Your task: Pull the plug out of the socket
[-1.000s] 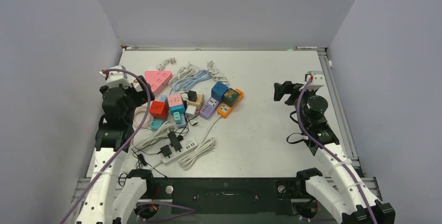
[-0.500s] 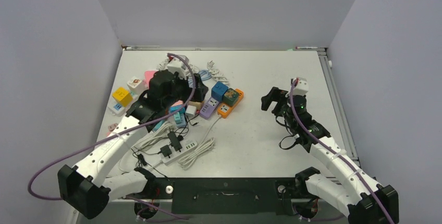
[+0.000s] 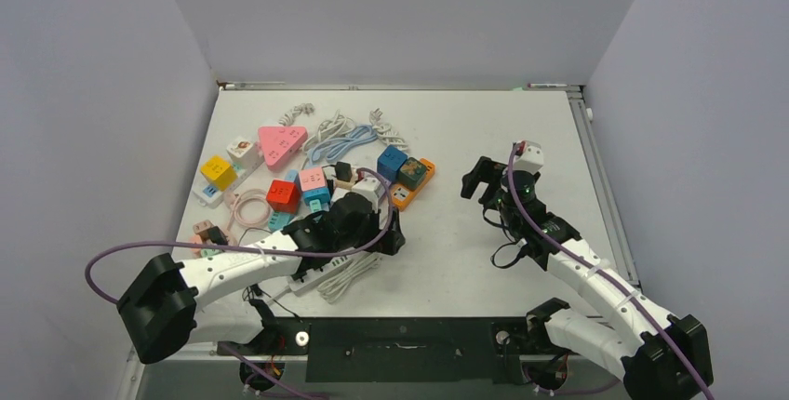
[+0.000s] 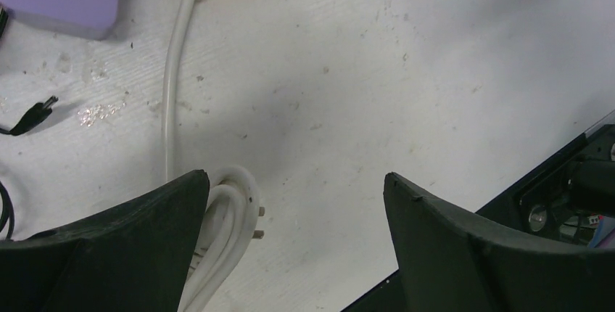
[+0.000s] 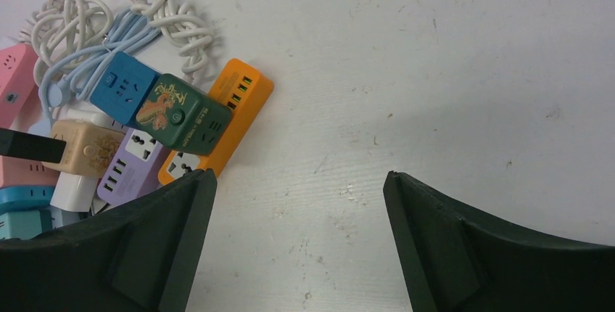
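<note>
Black plug [image 3: 342, 171] apart from left claw [image 3: 392, 233]

Under the left gripper [image 4: 296, 181], the table [image 4: 406, 72] looks matt white, scuffed and speckled. The cord [image 4: 172, 94] beside its matt black fingers [image 4: 123, 247] is smooth, faintly glossy plastic.

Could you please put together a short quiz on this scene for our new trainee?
1. True or false: the green block touches the orange strip.
2. The left gripper is: A open with nothing between its fingers, B shut with nothing held, C shut on a plug.
3. Fill in: in the left wrist view, the white cord leaves the ___ strip.
Key: 1 true; 2 A; 3 orange.
</note>
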`<action>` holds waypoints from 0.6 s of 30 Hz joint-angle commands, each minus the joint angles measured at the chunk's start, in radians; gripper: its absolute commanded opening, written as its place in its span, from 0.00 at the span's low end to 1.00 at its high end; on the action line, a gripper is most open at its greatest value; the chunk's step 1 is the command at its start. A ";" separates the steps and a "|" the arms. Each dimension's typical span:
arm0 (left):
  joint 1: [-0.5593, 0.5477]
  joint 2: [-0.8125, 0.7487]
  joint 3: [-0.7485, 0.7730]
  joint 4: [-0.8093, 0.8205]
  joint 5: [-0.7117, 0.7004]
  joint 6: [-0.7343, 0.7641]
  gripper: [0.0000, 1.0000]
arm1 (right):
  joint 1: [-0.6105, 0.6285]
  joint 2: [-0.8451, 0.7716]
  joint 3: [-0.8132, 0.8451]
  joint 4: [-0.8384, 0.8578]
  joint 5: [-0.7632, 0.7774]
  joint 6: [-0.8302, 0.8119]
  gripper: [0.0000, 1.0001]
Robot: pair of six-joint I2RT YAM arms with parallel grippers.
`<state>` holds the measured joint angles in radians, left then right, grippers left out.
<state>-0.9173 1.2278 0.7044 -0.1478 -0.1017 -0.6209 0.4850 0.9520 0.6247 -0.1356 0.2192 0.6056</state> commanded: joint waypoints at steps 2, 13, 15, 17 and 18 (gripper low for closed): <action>-0.008 -0.037 -0.048 -0.028 -0.055 -0.069 0.84 | 0.000 -0.006 0.009 0.068 0.038 -0.022 0.90; -0.009 0.017 -0.016 -0.088 -0.041 -0.008 0.59 | -0.002 -0.020 -0.003 0.067 0.032 -0.022 0.90; -0.009 0.031 -0.016 -0.083 -0.042 -0.009 0.56 | -0.002 -0.032 -0.006 0.062 0.035 -0.026 0.90; -0.010 0.038 -0.018 -0.073 -0.042 -0.010 0.55 | -0.002 -0.045 -0.010 0.057 0.042 -0.026 0.90; -0.011 0.042 -0.022 -0.066 -0.039 -0.009 0.55 | -0.002 -0.052 -0.013 0.056 0.043 -0.026 0.90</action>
<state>-0.9222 1.2587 0.6464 -0.2276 -0.1467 -0.6411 0.4850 0.9398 0.6212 -0.1062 0.2321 0.5884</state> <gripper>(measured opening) 0.553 0.898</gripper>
